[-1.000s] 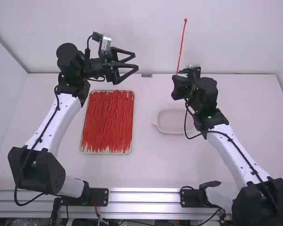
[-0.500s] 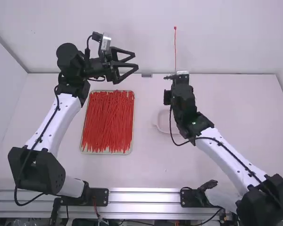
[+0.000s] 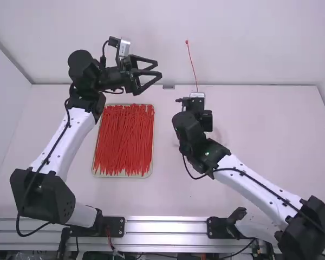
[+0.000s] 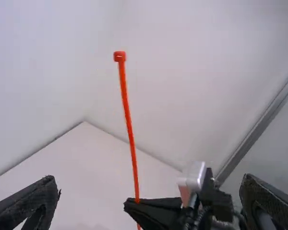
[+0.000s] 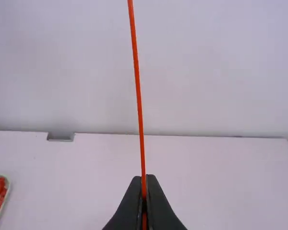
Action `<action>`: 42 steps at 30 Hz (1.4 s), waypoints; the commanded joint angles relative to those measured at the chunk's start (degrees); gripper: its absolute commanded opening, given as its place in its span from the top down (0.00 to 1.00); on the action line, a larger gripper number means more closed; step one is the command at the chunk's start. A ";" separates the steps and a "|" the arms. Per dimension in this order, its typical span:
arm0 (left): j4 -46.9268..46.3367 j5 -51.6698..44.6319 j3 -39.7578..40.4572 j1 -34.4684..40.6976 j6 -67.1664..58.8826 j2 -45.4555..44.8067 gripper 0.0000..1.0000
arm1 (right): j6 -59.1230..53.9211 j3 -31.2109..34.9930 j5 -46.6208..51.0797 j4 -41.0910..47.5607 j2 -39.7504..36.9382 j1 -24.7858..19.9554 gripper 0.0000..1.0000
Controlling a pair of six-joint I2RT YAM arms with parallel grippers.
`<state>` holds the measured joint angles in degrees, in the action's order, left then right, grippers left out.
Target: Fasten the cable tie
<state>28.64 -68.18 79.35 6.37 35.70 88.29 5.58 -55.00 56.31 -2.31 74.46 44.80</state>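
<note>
A single red cable tie [image 3: 191,65] stands nearly upright, its head at the top, held by its lower end in my right gripper [image 3: 196,95], which is shut on it above the table's middle. The same tie [image 5: 137,96] rises straight out of the closed fingertips in the right wrist view. My left gripper [image 3: 156,73] hangs open in the air to the left of the tie, fingers spread wide and pointing towards it, with nothing between them. In the left wrist view the tie [image 4: 126,124] stands between the two spread fingers [image 4: 31,203], farther off.
A tray [image 3: 150,174] full of red cable ties lies on the table at the left. A shallow white dish [image 3: 177,142] sits partly hidden behind the right arm. The back wall rises just beyond the grippers, with a small grey bracket [image 3: 168,86] at its foot.
The right arm has swung left with the tie, bringing it from right of centre towards the left gripper. The left gripper has shifted slightly right and stays open.
</note>
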 commanded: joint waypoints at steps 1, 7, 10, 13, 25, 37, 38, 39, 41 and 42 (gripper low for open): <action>0.09 1.49 1.38 0.92 1.01 0.00 0.01 | -0.94 -2.03 9.66 -0.07 0.13 1.79 1.00; 0.44 3.04 1.38 3.45 0.96 -0.02 0.01 | -1.14 -2.03 17.62 0.04 0.13 5.99 1.00; 0.59 5.57 1.38 5.40 0.94 -0.13 0.01 | -1.20 -2.03 20.72 0.07 0.13 8.07 1.00; 1.05 6.34 1.38 6.86 0.94 -0.52 0.00 | -2.05 -2.03 21.59 0.02 0.13 9.03 1.00; 5.05 10.80 1.38 8.44 4.00 -1.14 0.09 | -2.64 -1.55 21.55 0.20 0.13 11.10 1.00; 8.66 12.33 1.38 9.44 7.02 -1.14 0.35 | -2.64 -1.55 21.51 0.17 0.15 12.72 1.00; 9.25 12.39 1.38 9.44 7.85 -1.14 0.40 | -2.64 -1.55 21.51 0.20 0.15 12.92 1.00; 9.73 12.37 1.38 9.33 8.50 -1.14 0.41 | -2.64 -1.55 21.51 0.20 0.15 13.35 1.00; 9.86 12.39 1.38 9.22 8.68 -1.14 0.41 | -2.64 -1.55 21.53 0.15 0.15 13.68 1.00; 9.79 12.41 1.38 9.25 8.63 -1.14 0.42 | -2.67 -1.57 21.53 0.15 0.15 13.92 1.00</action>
<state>38.04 -56.25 79.35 15.49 43.68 88.29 2.83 -55.00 76.69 -2.00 74.46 58.26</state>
